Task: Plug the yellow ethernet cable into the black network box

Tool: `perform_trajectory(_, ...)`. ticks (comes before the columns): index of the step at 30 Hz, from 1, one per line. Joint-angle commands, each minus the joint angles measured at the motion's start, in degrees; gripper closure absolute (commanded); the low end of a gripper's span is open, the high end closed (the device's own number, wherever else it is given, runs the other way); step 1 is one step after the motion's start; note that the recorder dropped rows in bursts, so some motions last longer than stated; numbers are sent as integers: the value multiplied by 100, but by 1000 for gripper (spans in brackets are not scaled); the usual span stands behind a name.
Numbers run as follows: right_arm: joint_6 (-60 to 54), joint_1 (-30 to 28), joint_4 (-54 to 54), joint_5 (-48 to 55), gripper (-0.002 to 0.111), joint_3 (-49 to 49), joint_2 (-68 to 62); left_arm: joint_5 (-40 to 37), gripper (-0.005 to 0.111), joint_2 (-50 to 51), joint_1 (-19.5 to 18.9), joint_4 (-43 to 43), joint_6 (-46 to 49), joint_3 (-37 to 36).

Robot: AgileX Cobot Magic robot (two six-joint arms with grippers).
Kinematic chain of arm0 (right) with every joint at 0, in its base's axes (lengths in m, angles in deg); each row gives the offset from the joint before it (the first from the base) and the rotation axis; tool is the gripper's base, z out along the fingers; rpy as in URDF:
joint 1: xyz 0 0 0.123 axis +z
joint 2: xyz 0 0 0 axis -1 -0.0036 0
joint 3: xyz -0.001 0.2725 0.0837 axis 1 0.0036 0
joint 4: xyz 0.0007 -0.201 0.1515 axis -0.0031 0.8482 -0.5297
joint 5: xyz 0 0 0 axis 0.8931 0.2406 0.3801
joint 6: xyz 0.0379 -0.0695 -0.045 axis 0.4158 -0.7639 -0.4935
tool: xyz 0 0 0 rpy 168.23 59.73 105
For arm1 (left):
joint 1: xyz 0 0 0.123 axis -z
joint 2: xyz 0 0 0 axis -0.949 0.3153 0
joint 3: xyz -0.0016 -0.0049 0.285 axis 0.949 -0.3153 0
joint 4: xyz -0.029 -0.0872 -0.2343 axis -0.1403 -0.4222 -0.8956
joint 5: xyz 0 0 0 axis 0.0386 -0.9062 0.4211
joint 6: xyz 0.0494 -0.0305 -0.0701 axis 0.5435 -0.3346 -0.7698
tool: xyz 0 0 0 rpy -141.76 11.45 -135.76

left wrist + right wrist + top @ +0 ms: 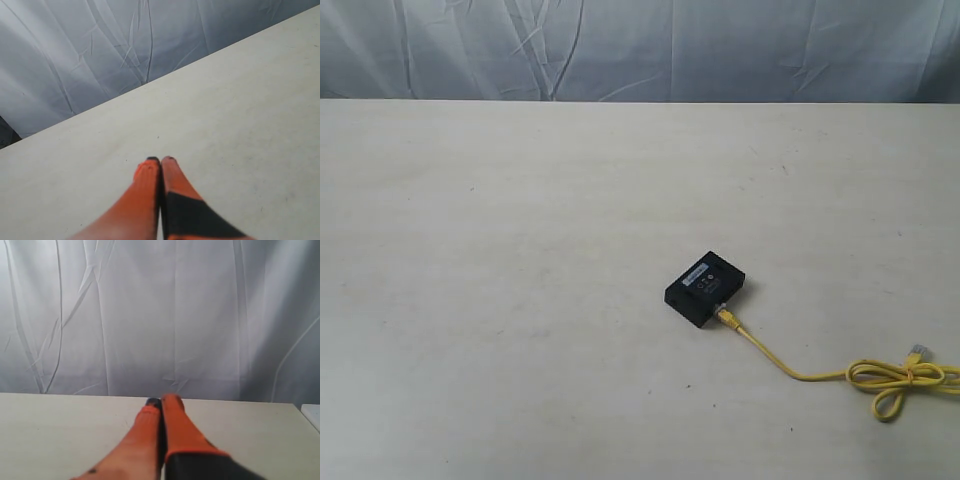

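- Box [708, 285] in sight, black and flat on the table [520, 250], pale label strip facing up.
- The yellow cable [790, 368] comes off the box's near side, and its plug [723, 316] looks seated in a port there, touching the box with the cord leading straight out.
- Away from the box, the cord trails to a tied loop [900, 382], and the spare plug [917, 352] lies loose by that loop, well apart from the box.
- Now the left pincer [160, 161]: tips pressed together, nothing between them, bare table ahead and no box in its view.
- Over to the right pincer [162, 401]: same story, tips closed on nothing, looking at the grey curtain [150, 315] beyond the table.
- Neither arm shows anywhere near the box in the wide view.
- My read is that the plugging looks done, or all but done. The joint is too small to tell whether the plug has clicked fully home.
- If anything is left, it's a firm push on that plug into the box.
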Motion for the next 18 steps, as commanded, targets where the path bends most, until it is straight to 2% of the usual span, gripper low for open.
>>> perform_trajectory(1, -94, -26, -107, -133, 108, 260, 16, 19, 107, -42, 2, -8, -28, -21)
perform_trajectory(6, -94, -26, -633, -692, 108, 1131, 102, 19, 107, -42, 2, -8, -28, -21)
perform_trajectory(10, -94, -26, -987, -737, 108, 2010, 145, 19, 107, -42, 2, -8, -28, -21)
perform_trajectory(18, -94, -26, -987, -595, 108, 2051, 145, 19, 107, -42, 2, -8, -28, -21)
